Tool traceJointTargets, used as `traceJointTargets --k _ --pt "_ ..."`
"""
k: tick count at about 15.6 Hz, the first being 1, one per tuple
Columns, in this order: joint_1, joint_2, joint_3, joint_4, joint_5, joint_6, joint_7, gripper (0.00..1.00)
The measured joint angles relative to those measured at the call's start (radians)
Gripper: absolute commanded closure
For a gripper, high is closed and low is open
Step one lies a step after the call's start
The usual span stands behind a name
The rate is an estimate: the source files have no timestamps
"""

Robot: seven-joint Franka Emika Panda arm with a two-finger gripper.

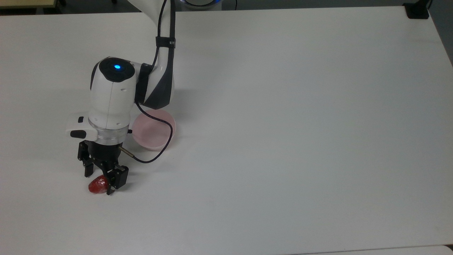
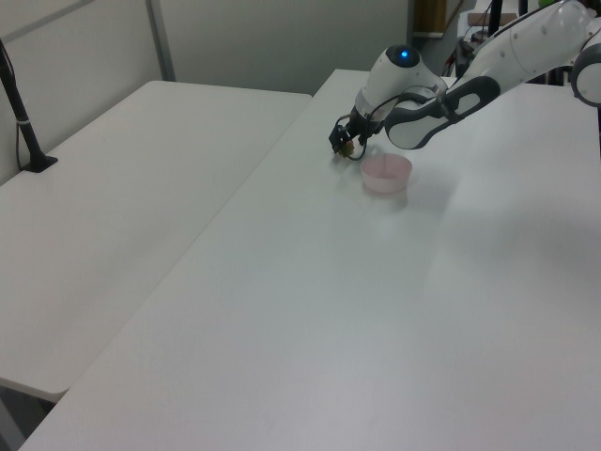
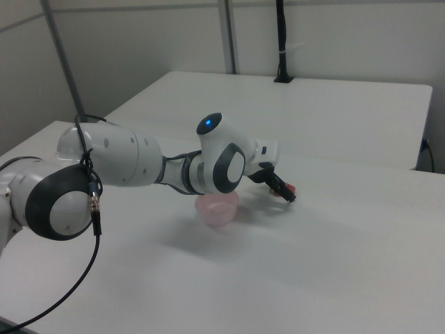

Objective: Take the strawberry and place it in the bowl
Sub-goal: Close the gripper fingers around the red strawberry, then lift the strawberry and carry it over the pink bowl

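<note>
The gripper (image 1: 99, 183) is down at the white table (image 1: 300, 124), near the top view's lower left. Its two black fingers stand apart, one finger (image 1: 86, 170) on the top view's left and the other (image 1: 115, 182) on the top view's right. The strawberry (image 1: 97, 186) lies on the table between them, its red body reaching a little past the fingertips toward the top view's bottom edge. The right-hand finger looks to be touching or just beside the fruit, though contact cannot be told for sure; the left-hand finger stands clear of it.

In the left view the gripper (image 2: 344, 146) is low over the table with the strawberry (image 2: 346, 146) tucked under it, too small to make out well. In the right view the gripper (image 3: 285, 193) points down toward the table, with a spot of red (image 3: 291, 188) at its tip.

The bowl (image 1: 155, 136) sits on the table near the gripper, up and to the top view's right of the strawberry, partly under the arm (image 1: 113, 95) and crossed by a black cable (image 1: 159, 150). It is pale pink.
</note>
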Motion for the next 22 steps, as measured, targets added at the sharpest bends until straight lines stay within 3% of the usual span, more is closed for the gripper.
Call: traceJointTargets --k 14,22 --pt "0.002 -0.005 -0.004 0.018 -0.028 0.0 0.0 0.63" --pt "0.002 -0.068 -0.007 0.029 -0.028 0.001 0.0 0.63"
